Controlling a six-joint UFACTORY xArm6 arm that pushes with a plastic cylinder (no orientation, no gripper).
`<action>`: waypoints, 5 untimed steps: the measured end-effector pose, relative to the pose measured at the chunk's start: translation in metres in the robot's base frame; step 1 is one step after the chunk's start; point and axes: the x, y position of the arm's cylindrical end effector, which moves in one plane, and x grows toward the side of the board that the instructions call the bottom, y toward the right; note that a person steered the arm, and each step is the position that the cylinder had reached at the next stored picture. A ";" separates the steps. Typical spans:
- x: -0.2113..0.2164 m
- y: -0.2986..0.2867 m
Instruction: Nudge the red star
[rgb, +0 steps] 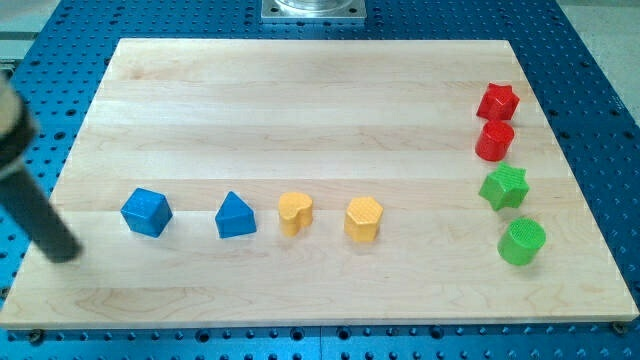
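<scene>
The red star (497, 101) sits near the board's right edge, toward the view's top. A red cylinder (494, 141) touches it just below. My tip (66, 250) is at the board's far left edge, at the end of a dark rod that comes in from the view's upper left. It is far from the red star, with the whole board between them. The nearest block to my tip is the blue cube (147, 212), a little to its right.
A blue triangular block (235, 216), a yellow heart (295, 212) and a yellow hexagonal block (364, 219) form a row across the middle. A green star (504, 187) and a green cylinder (521, 242) stand below the red blocks. The wooden board (300, 110) lies on a blue perforated table.
</scene>
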 end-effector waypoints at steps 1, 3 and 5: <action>-0.010 -0.016; -0.049 0.022; -0.121 0.027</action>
